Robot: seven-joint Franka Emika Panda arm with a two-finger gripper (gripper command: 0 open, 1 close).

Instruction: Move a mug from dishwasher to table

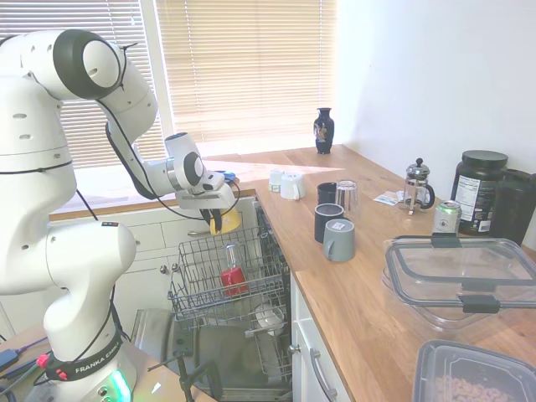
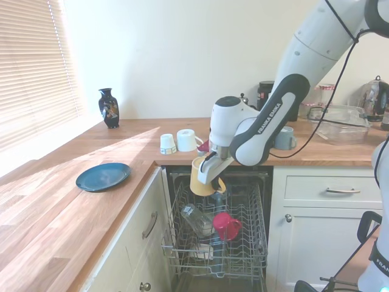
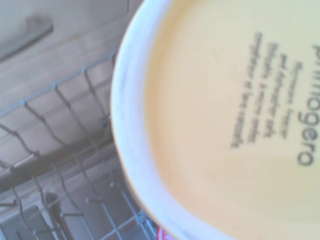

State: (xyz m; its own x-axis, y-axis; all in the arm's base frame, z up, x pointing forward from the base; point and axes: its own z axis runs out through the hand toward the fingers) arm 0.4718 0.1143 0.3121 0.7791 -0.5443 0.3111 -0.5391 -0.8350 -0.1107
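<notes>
surface: table (image 2: 73,207), light wood grain, L-shaped, kitchen with blinds
mug (image 2: 202,177): yellow ceramic, held above dishwasher (image 2: 219,237) wire rack
gripper (image 2: 209,167): clamped on the mug's handle
second exterior only: blue plate (image 2: 103,176)
wrist: mug's base, blurred print
rack: red cup (image 2: 226,225)

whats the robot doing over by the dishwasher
The white arm's gripper is shut on the yellow mug and holds it in the air above the dishwasher's pulled-out wire rack. A red cup and a few other pieces sit in the rack. The mug is not yet over the wooden table, where a blue plate lies.
</notes>
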